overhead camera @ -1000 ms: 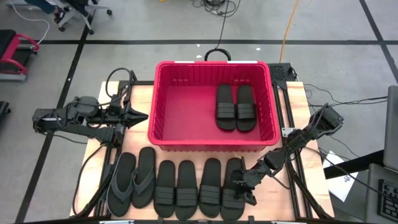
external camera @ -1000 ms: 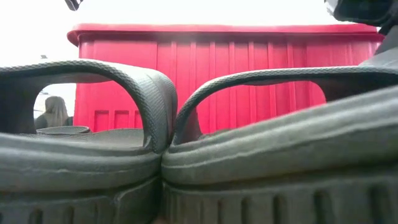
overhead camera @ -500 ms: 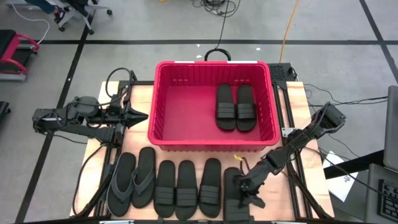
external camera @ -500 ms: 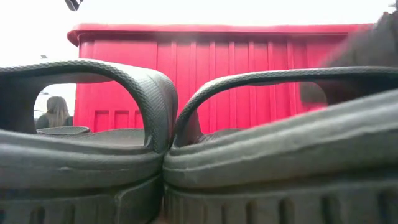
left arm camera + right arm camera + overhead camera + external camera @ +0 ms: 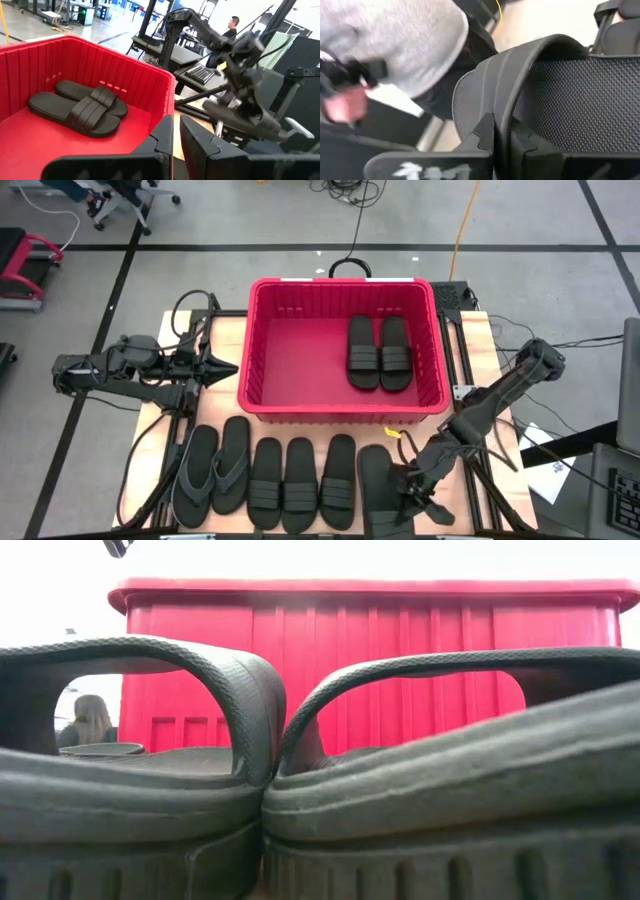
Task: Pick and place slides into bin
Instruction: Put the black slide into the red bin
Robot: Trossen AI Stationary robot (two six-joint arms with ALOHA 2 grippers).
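Lifted near the surface's front edge, the rightmost slide (image 5: 375,490) has its strap pinched in the raised, outstretched right end effector (image 5: 412,498); the left end effector (image 5: 228,366) hangs nearly closed, empty, beside the bin (image 5: 340,415).

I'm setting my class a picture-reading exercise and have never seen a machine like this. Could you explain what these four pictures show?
It is a robot with two dark arms at a wooden table, and each arm ends in two fingers. One picture looks straight down from above. One looks level from the tabletop, so close that two sandals fill the picture. The other two come from cameras on the arms' wrists.

A red bin holds two black slides. In front of it lie a flip-flop pair and three more slides in a row, with a fourth held in the air. The right gripper has its fingers shut on the strap of the rightmost slide. The left gripper waits, shut, beside the bin. A person's grey sleeve shows in the right wrist view.
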